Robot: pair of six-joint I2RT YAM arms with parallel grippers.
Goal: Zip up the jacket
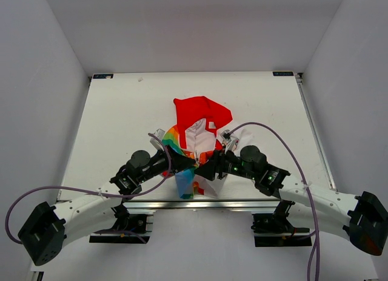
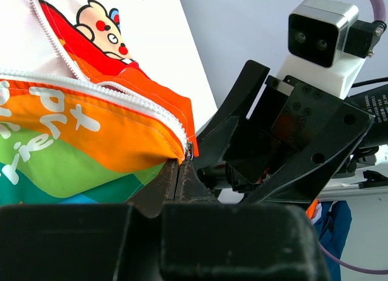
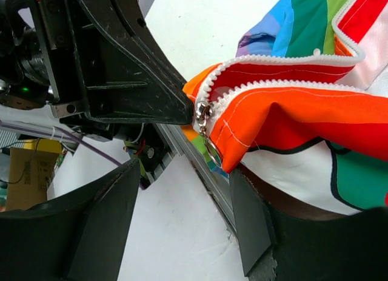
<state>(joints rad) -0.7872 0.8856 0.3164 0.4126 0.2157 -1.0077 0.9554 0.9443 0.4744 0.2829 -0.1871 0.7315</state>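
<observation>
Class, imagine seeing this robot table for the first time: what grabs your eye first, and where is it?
The jacket, red-hooded and rainbow-striped, lies at the centre of the white table. At its near orange hem corner the left gripper pinches the fabric beside the metal zipper slider, while the right gripper hangs open just opposite.

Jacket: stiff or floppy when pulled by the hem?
Probably floppy: the jacket lies bunched and sags off the left gripper pinching its hem. Thin fabric, likely light. Zipper teeth curve, so it may buckle unless held taut.
</observation>
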